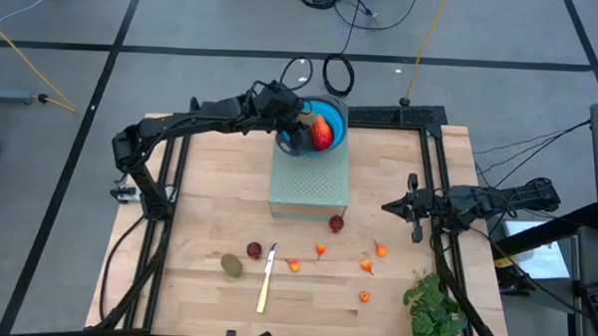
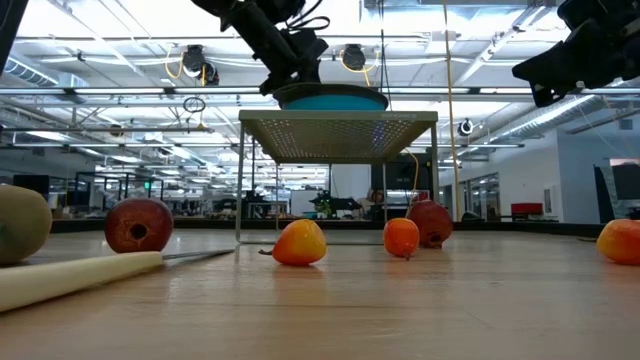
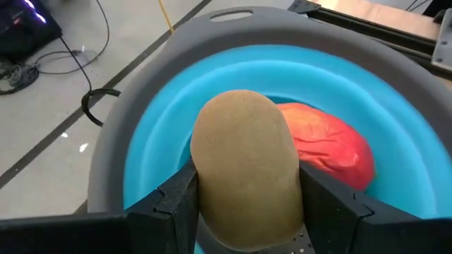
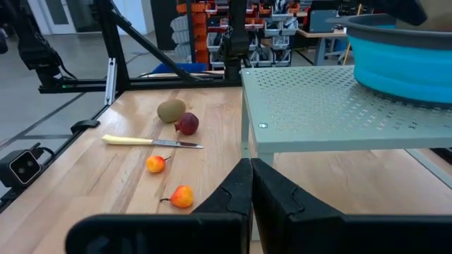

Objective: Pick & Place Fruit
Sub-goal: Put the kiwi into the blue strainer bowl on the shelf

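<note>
A blue bowl with a grey rim (image 1: 338,147) stands on a pale perforated stand (image 1: 309,188) at the table's far middle. A red-orange oblong fruit (image 3: 332,144) lies inside the bowl. My left gripper (image 3: 247,194) hangs over the bowl, shut on an olive-brown kiwi (image 3: 244,162). On the table in front of the stand lie another kiwi (image 1: 233,265), two dark red balls (image 1: 254,250) (image 1: 336,223) and several small orange bits (image 1: 320,250). My right gripper (image 4: 251,173) waits shut at the table's right side (image 1: 389,206), level with the stand's near edge. My left gripper pinches the kiwi's two long sides (image 3: 205,190) between its two fingers (image 3: 176,204), near the end toward the wrist. The fingers slant down from the table's left, and the kiwi's free end sticks out past them. It hangs clear above the bowl's inside, beside the red-orange fruit.
A pale-handled knife (image 1: 266,279) lies near the front edge beside the kiwi. A leafy green bunch (image 1: 434,307) sits at the near right corner. Dark frame rails (image 1: 433,173) run along the table's left, right and far sides.
</note>
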{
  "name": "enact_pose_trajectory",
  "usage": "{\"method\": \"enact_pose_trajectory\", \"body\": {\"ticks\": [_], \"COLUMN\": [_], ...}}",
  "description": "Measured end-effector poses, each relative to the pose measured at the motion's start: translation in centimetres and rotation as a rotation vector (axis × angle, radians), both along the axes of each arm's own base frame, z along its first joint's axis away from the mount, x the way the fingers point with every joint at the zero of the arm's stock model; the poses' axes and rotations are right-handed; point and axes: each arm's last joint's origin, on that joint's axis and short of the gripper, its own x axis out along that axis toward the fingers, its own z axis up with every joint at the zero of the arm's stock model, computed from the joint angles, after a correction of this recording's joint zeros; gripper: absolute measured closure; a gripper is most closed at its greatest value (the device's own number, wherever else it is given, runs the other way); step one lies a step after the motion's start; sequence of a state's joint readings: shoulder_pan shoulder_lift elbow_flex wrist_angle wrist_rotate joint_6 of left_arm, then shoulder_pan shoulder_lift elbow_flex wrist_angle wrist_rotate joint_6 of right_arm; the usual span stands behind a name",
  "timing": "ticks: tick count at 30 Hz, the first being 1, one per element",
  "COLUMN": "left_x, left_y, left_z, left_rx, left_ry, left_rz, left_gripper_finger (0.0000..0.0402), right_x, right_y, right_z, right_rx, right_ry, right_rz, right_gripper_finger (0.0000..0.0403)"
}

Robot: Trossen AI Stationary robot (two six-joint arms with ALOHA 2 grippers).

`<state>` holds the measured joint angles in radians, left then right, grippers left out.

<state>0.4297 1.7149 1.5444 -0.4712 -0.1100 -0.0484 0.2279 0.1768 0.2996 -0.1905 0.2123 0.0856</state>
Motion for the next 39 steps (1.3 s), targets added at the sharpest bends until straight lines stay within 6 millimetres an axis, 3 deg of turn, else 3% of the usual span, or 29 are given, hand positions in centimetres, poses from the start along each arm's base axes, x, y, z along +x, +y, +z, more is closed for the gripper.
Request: {"method": "enact_pose_trajectory", "body": {"ticks": [5,16,32,35,39], "left_x": [-0.1,-0.2,-0.2,-0.3,-1.4], "left_y": [0.2,0.5,0.5,0.4,-0.4], "left_z": [0.0,0.0,0.1,0.8,3.3], "left_rx": [-0.001,0.012,0.003,0.030,0.048], "left_ry": [0.000,0.007,-0.007,-0.044,-0.137], "left_rz": [-0.029,-0.042,-0.019,-0.012,0.006], "left_gripper_finger": [0.0208,0.0153,0.0112,0.0111,0.0120], "right_x": [0.0,0.0,0.0,0.0,0.0], "right_y": [0.0,0.0,0.0,0.0,0.0], "right_z": [0.0,0.0,0.3,0.3,0.3], "right_rx": [0.000,0.000,0.007,0.007,0.007], "right_ry": [0.000,0.000,-0.029,-0.029,-0.029], "right_rz": [0.000,0.000,0.000,0.000,0.000], "right_gripper_finger": [0.0403,0.0403,0.0403,0.0403,0.0403]}}
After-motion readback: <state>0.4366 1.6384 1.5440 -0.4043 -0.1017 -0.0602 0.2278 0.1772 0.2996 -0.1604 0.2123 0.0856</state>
